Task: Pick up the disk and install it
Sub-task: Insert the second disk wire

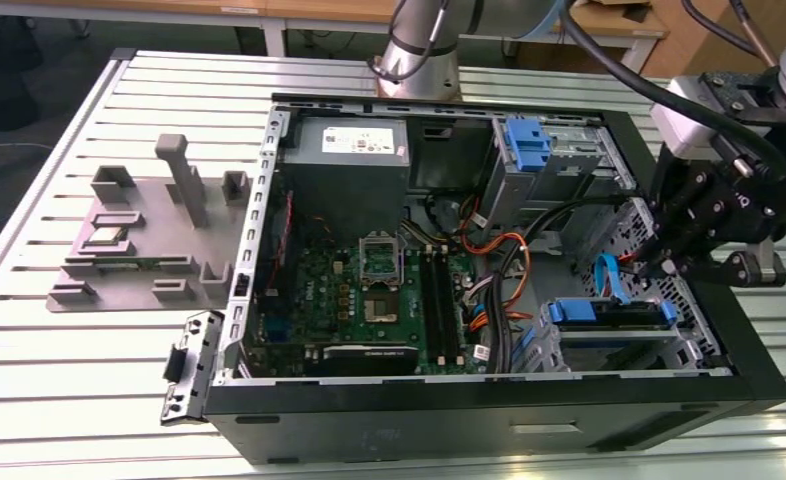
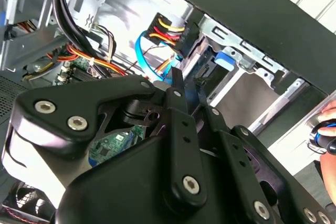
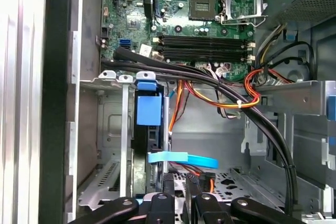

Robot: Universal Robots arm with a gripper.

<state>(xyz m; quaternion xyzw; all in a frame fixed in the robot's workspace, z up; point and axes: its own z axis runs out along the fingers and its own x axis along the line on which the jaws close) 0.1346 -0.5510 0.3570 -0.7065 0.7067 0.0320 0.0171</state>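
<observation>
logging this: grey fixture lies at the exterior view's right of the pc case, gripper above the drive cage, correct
Not quite: the grey fixture lies at the exterior view's left of the PC case, as that view shows.

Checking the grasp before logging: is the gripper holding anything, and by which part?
Nothing is held. The gripper has its jaws slightly apart with nothing between them, close to the disk sitting in the drive cage.

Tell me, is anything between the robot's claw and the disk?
Yes. In the first wrist view, a light-blue flat cable crosses just ahead of the gripper, between it and the disk, which sits edge-on in the metal drive cage.
</observation>
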